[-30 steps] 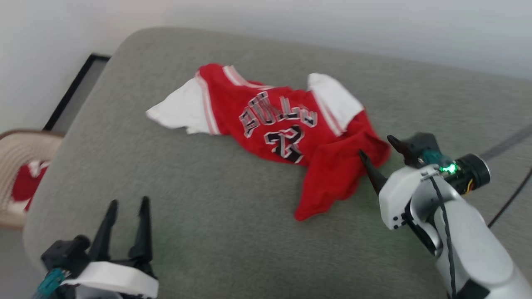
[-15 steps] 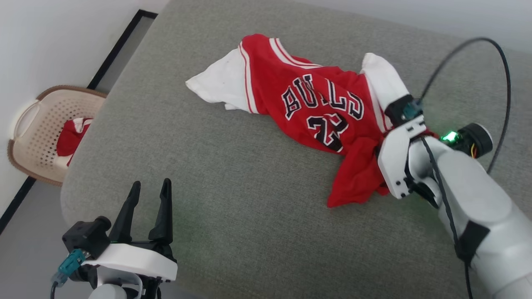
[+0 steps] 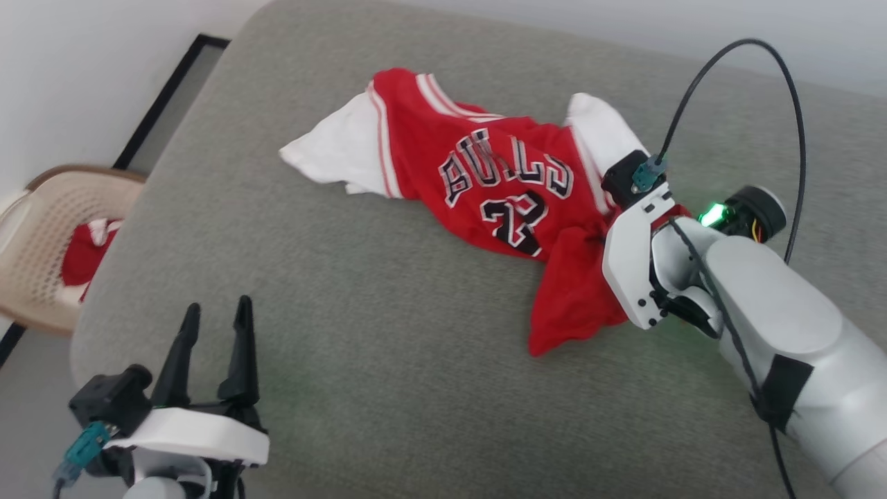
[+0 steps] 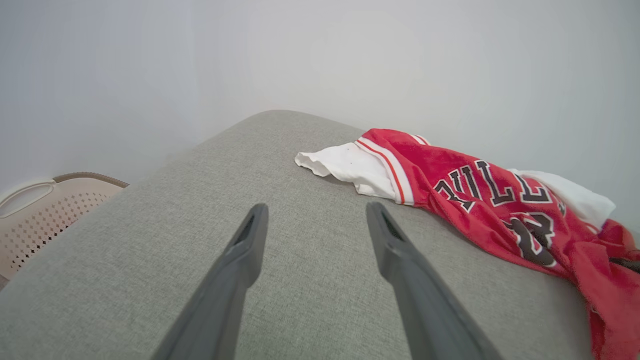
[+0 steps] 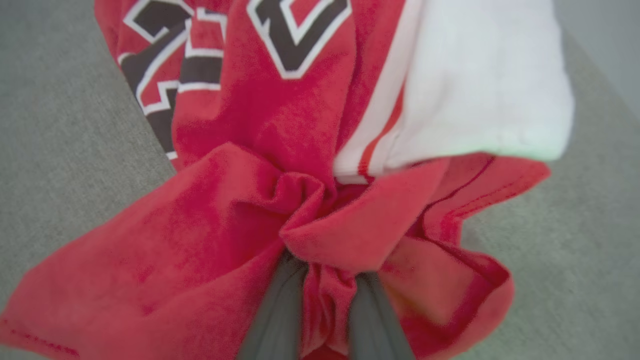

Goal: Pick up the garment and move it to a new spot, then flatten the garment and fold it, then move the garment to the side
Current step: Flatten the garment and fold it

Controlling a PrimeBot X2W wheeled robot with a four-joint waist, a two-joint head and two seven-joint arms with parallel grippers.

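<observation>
My right gripper [image 5: 322,272] has moved onto the red lower end of the garment [image 3: 485,173] and clamped a fold between its 2 fingers. My left gripper [image 3: 215,319] hangs spread and empty, so I judge the lift can start.

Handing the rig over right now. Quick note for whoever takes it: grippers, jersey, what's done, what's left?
Right gripper: shut on a bunched fold in the plain red lower part of the jersey.
Left gripper: open, holding nothing, over the near left of the grey cushion, apart from the jersey.
Jersey: crumpled, lettering up, lying on the cushion, not yet lifted.
Done: the grasp.
Left: lift and move it, flatten, fold, move aside.
The basket beside the cushion holds a small red-and-white cloth, not part of the job.
</observation>
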